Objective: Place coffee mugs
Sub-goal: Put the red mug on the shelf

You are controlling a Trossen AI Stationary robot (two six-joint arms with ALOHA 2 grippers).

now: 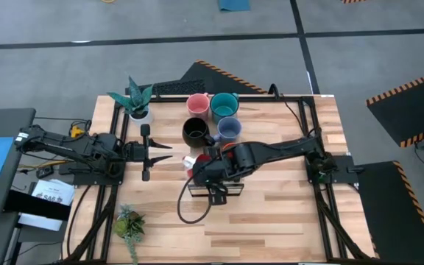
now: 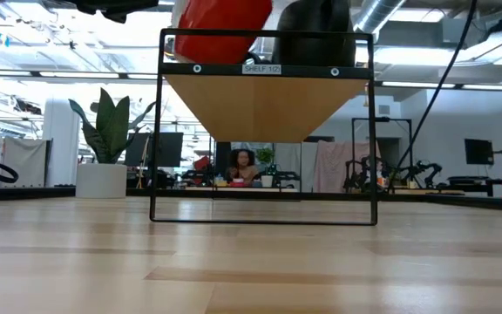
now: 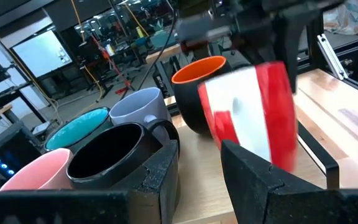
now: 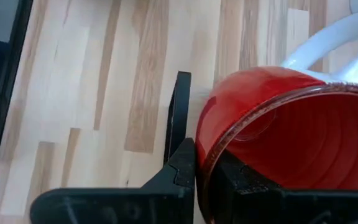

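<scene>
the left gripper [image 1: 147, 152] is waiting well to the left of the shelf [image 1: 213, 190], its fingers [image 3: 157, 180] standing apart with nothing between them, pointing toward the shelf and the mugs

behind the shelf, at the table's far edge, four mugs are sitting close together: pink mug [image 1: 197, 105] and teal mug [image 1: 224, 104] in the back, black mug [image 1: 195, 130] and blue mug [image 1: 229, 129] just in front of them; the orange mug [image 3: 199, 93] is showing in the left wrist view just behind the red one, standing beside the blue mug

the right gripper [image 1: 206, 166] is reaching across from the right and hanging right over the shelf's top board, its fingers [image 4: 182, 165] pinching the rim of the red mug [image 4: 272, 140], one inside and one outside the wall; the mug is lying tilted, mouth toward the wrist camera, white handle on the far side

in the low view the red mug is sitting at the shelf's top edge, toward its left end; i cannot tell whether it is touching the board

the right arm is the one carrying it, so the coming move probably calls for bringing the mug upright and lowering it straight onto the shelf top
</scene>
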